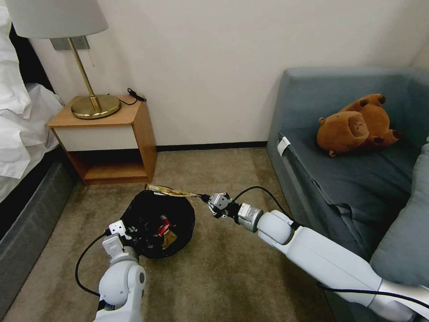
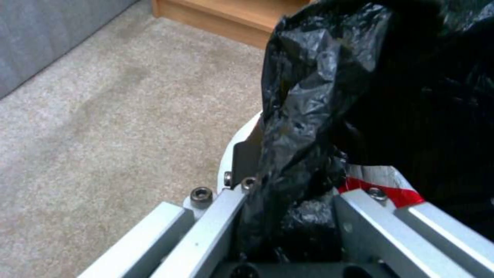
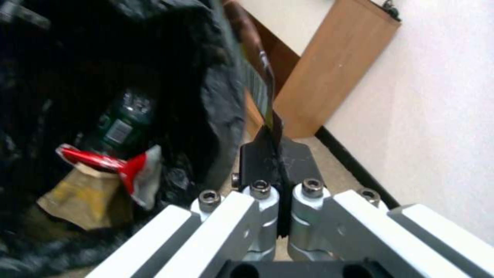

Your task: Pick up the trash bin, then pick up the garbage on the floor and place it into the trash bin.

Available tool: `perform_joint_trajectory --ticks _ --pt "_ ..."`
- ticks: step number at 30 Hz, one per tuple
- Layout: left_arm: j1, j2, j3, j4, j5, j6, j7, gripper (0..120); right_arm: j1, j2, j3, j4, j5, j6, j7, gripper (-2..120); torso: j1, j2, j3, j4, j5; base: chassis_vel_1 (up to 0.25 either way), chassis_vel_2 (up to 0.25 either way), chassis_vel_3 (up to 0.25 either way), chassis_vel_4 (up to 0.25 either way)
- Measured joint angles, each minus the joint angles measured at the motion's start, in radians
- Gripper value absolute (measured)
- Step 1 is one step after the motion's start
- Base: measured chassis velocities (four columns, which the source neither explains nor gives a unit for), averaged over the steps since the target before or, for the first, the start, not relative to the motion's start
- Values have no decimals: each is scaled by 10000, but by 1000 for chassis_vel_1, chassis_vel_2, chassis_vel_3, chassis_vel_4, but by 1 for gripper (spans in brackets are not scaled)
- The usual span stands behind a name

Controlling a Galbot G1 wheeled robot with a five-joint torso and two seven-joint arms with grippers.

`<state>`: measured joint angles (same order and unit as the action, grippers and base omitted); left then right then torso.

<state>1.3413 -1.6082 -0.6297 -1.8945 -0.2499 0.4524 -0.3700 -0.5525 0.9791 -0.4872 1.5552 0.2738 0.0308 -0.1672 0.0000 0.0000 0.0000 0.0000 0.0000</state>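
- Your trash bin (image 1: 158,223) sits over the carpet (image 1: 223,277) in front of the robot, between the bedside table (image 1: 107,134) and the sofa (image 1: 348,179); its black bag (image 2: 319,77) is folded over the rim, and you can't tell from these views whether the base touches the floor.
- Inside it you see a red-white wrapper (image 3: 121,168), a tan-brown paper scrap (image 3: 77,197) beneath it, and a small bottle with a green label (image 3: 121,123) deeper in.
- Your left gripper (image 1: 117,229) is at the bin's left rim, clenched on it: one finger (image 2: 247,158) lies outside against the white wall, the other inside, with bunched bag between them.
- The yellow-brown snack bar wrapper (image 1: 172,192) stretches flat across the bin's far rim, above the opening.
- Your right gripper (image 1: 206,198) grasps that wrapper by its end, its black pads (image 3: 260,154) pressed together on the strip, just beside the bin's edge on the sofa side.
- Farther out, a brass lamp (image 1: 91,98) stands on the bedside table, white bedding (image 1: 22,120) hangs at the left, and a brown plush toy (image 1: 357,125) lies on the sofa seat.
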Motion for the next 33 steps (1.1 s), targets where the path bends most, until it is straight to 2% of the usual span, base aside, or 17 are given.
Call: perform_joint_trajectory --ticks 6,14,17,24,25,27,31,33 --pt "-60 -1 22 30 78 55 -62 1 552 -382 -1043 92 273 -223 32 0 0 0 0 0 -2 0 0 0 0" --pt "-46 0 -17 48 73 50 -55 1 1035 -748 -1612 187 565 -349 20 0 0 0 0 0 -1 0 0 0 0" --pt "-20 1 0 5 157 90 -54 1 1944 -1225 -2549 325 936 -483 16 0 0 0 0 -1 0 0 0 0 0" --pt "35 1 45 -56 396 269 -54 1 3325 -1469 -3796 368 1455 -780 36 0 0 0 0 1 -3 0 0 0 0" --pt "42 2 69 -77 546 304 -55 1 4136 -1524 -4896 370 1740 -943 45 0 0 0 0 -1 1 0 0 0 0" --pt "63 2 112 -131 670 346 -49 1 5207 -1431 -6198 382 2055 -1130 -30 0 0 0 1 -6 -1 0 0 0 0" --pt "134 1 58 -207 730 346 -27 1 6274 -1021 -7236 149 2266 -1175 -204 0 0 0 1 -2 -2 0 0 0 0" --pt "218 2 -8 -248 740 313 -48 1 6964 -532 -7965 -199 2456 -1182 -255 0 0 0 0 5 -5 0 0 0 0"
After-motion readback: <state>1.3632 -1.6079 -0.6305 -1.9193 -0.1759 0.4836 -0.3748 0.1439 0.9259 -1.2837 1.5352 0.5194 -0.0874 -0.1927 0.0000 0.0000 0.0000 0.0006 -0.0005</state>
